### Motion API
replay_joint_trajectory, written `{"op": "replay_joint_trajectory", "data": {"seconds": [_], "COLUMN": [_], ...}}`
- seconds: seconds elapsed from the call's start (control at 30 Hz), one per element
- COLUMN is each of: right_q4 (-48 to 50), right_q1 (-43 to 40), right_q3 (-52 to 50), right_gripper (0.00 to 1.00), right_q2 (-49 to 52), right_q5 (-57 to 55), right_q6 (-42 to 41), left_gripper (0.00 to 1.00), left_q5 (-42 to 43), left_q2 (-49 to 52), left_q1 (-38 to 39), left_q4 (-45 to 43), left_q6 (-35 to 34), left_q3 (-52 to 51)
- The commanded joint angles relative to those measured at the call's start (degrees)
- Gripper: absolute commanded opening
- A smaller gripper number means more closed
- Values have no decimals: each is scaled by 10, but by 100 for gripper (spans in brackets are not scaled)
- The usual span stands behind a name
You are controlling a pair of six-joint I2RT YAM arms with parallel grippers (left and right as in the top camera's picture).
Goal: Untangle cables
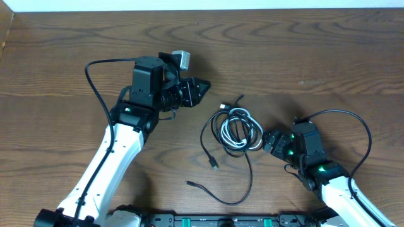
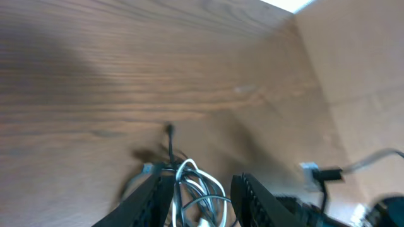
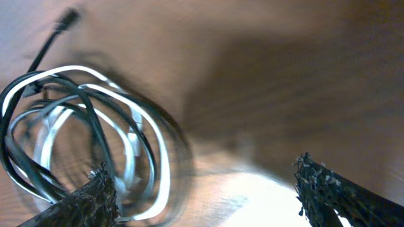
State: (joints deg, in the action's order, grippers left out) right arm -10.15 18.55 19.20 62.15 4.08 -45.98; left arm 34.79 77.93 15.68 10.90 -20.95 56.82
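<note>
A loose black cable tail (image 1: 221, 197) curls toward the near edge of the surface (image 1: 63, 50). Beyond it the cables (image 1: 237, 128), black ones looped with a white cable (image 3: 69, 68), lie coiled mid-surface. The right tool (image 1: 270, 141) sits just beside the coil's right side, jaws wide apart, gripping nothing. Farther off, the left tool (image 1: 201, 87) hangs apart from the coil, partly open and empty.

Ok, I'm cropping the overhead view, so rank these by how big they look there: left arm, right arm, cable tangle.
1. left arm, largest.
2. right arm, partly cut off by the frame edge.
3. cable tangle, smallest.
Both arms sit nearer the camera, which enlarges them.
</note>
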Motion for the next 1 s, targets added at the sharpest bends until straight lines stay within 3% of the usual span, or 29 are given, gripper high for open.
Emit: {"op": "replay_joint_trajectory", "data": {"seconds": [0.0,0.27,0.47,0.6,0.7,0.87,0.97], "right_q4": [-28,12,129,183,187,199,198], "right_q1": [-17,-24,-24,-19,1,64,103], "right_q3": [-5,-5,-5,-5,-5,-5,-5], "right_gripper": [87,95,80,67,54,53,53], "right_q2": [2,2,2,2,2,2,4], "right_q5": [-37,21,202,303,310,305,241], "right_q6": [10,43,158,224,251,285,285], "left_gripper": [37,37,37,36,36,36,37], "left_q5": [-72,-70,-82,-149,-213,-226,-226], "left_q2": [-12,-12,-12,-12,-12,-12,-12], "left_q1": [-13,-17,-17,-17,-17,-17,-17], "left_q4": [2,44,112,150,174,184,184], "left_q6": [7,7,7,0,-31,-43,-43], "left_q3": [16,16,16,16,16,16,16]}}
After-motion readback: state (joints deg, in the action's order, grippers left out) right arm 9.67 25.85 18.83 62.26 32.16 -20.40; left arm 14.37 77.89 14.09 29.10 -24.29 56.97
